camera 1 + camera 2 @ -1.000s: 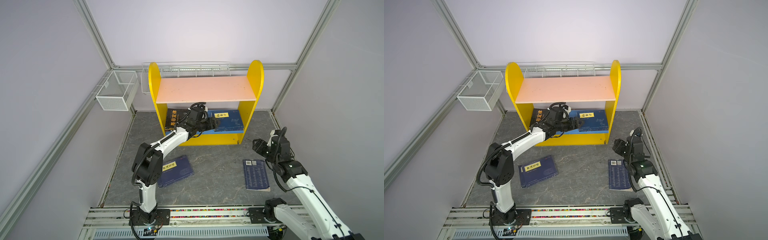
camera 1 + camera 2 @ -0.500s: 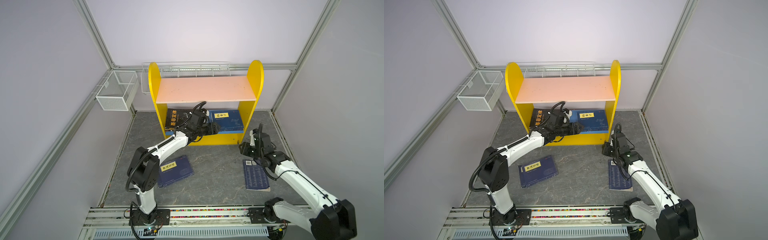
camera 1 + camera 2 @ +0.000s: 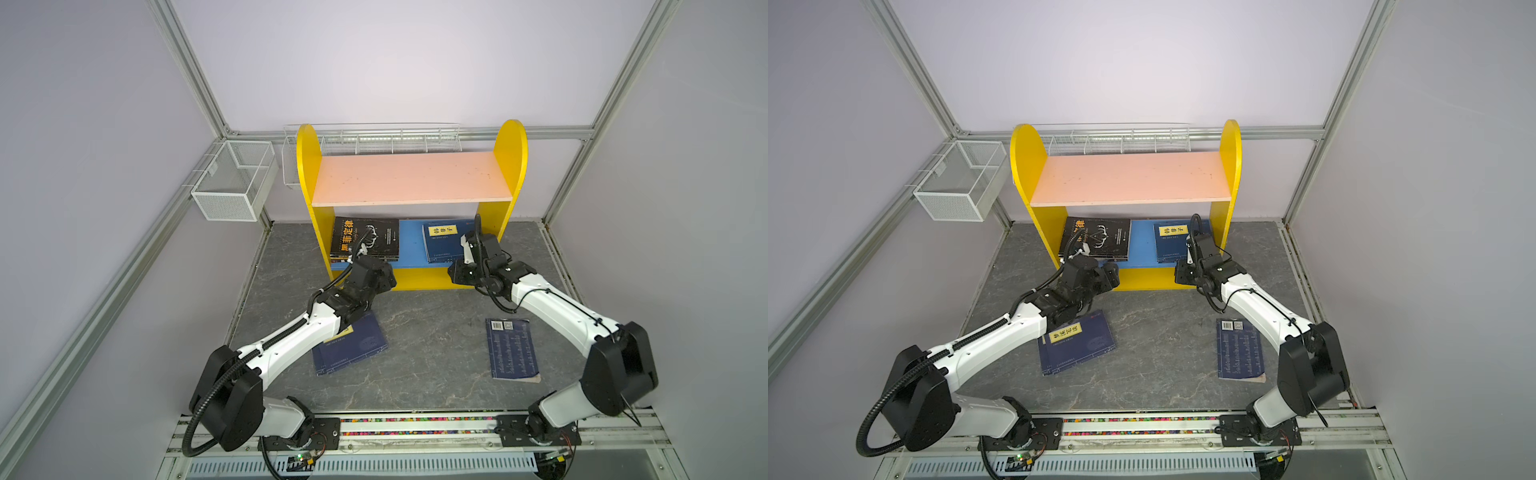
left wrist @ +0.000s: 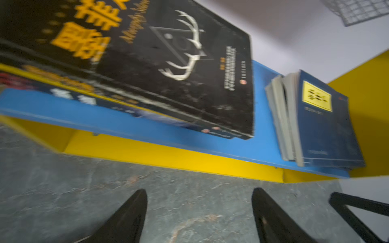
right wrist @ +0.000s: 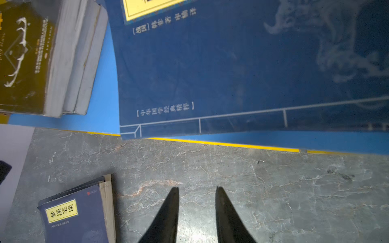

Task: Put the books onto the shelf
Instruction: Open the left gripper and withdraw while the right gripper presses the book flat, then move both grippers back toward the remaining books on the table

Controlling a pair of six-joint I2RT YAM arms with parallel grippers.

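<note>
Right wrist view: right end effector (image 5: 196,188) narrowly parted, empty, facing navy paperback stack (image 5: 231,73) at front edge of blue lower board (image 5: 101,84), yellow wooden bookcase (image 3: 513,166).
Left end effector (image 4: 199,190): spread, empty.
Push: probably square, level.

Two book stacks (image 3: 365,243) sit on the shelf's (image 3: 307,174) lower board (image 3: 409,249), two books (image 3: 361,349) before it.

Black book (image 3: 365,241), blue board (image 3: 410,247): large orange title 墨菲定律; cursive Latin line alongside, too blurred to read.
Navy book (image 5: 231,73), same board: 韩非子 on yellow; white bracketed line 中华国学经典精粹.
Navy floor book (image 5: 71,216): 梦溪笔谈 on yellow.
Face-down floor book (image 3: 513,349): barcode, QR code; small print illegible.
</note>
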